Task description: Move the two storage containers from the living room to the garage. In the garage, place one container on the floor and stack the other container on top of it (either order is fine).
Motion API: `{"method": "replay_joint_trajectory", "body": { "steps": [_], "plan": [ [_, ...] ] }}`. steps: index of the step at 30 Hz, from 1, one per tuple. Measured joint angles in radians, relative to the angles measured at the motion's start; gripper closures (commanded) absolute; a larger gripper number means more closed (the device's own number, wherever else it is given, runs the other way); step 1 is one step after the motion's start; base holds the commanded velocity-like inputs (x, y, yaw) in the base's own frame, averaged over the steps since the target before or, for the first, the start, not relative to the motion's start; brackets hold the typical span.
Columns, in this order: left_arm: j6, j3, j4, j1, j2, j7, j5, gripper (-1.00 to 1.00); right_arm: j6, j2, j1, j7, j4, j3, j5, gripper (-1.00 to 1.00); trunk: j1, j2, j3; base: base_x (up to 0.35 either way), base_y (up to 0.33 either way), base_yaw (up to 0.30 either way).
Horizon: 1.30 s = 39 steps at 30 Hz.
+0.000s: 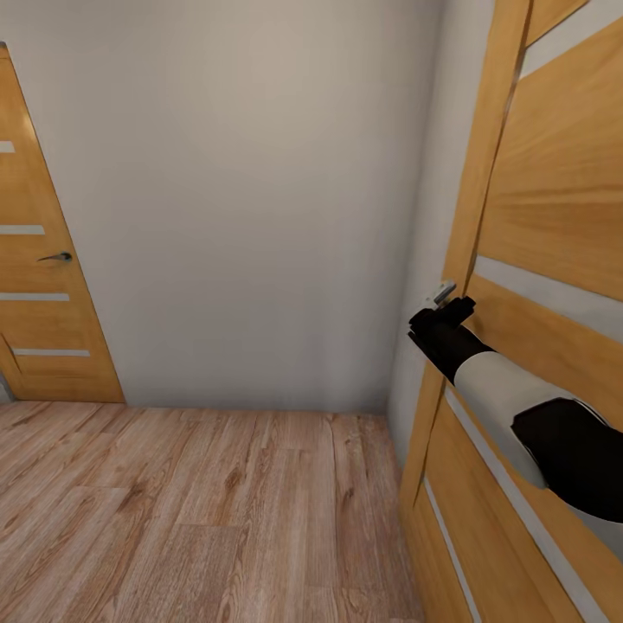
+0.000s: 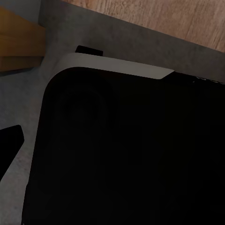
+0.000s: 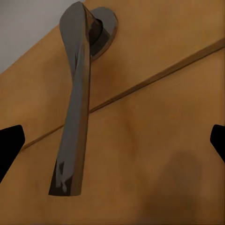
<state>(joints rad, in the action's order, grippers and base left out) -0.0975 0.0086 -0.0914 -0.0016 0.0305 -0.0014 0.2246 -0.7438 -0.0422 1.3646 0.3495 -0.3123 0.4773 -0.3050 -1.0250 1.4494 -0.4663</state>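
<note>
Right wrist view: right claw (image 3: 112,140) is standing open, fingertips spread wide either side of the door handle (image 3: 77,101), positioning to open the door (image 3: 154,140). Left claw state cannot be told.

Wooden doors: two, one (image 1: 48,285) at far left, one (image 1: 554,260) at right
Door handles: two, one (image 1: 56,257) per door, the other (image 3: 75,108) close up
Robot arms: one (image 1: 510,398)
</note>
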Motion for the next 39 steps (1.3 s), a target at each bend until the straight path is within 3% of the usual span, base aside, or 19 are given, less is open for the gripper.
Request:
{"method": "replay_joint_trajectory", "body": {
  "steps": [22,23,25,29,39],
  "plan": [
    [0.0,0.0,0.0,0.0,0.0,0.0,0.0,-1.0,-0.009,-0.004,0.0,-0.021,-0.015,-0.008,0.012,-1.0,0.0,0.0,0.0,0.0,0.0,0.0],
    [0.0,0.0,0.0,0.0,0.0,0.0,0.0,-1.0,-0.017,0.013,0.0,-0.019,-0.015,-0.011,-0.007,-1.0,0.0,0.0,0.0,0.0,0.0,0.0],
    [0.0,0.0,0.0,0.0,0.0,0.0,0.0,-1.0,-0.018,0.055,0.0,-0.019,-0.012,-0.012,-0.007,-1.0,0.0,0.0,0.0,0.0,0.0,0.0],
    [0.0,0.0,0.0,0.0,0.0,0.0,0.0,-1.0,-0.019,0.112,0.0,-0.018,-0.009,-0.012,-0.009,-1.0,0.0,0.0,0.0,0.0,0.0,0.0],
    [0.0,0.0,0.0,0.0,0.0,0.0,0.0,-1.0,-0.013,0.149,0.0,-0.018,-0.02,-0.013,-0.012,-1.0,0.0,0.0,0.0,0.0,0.0,0.0]
  ]
}}
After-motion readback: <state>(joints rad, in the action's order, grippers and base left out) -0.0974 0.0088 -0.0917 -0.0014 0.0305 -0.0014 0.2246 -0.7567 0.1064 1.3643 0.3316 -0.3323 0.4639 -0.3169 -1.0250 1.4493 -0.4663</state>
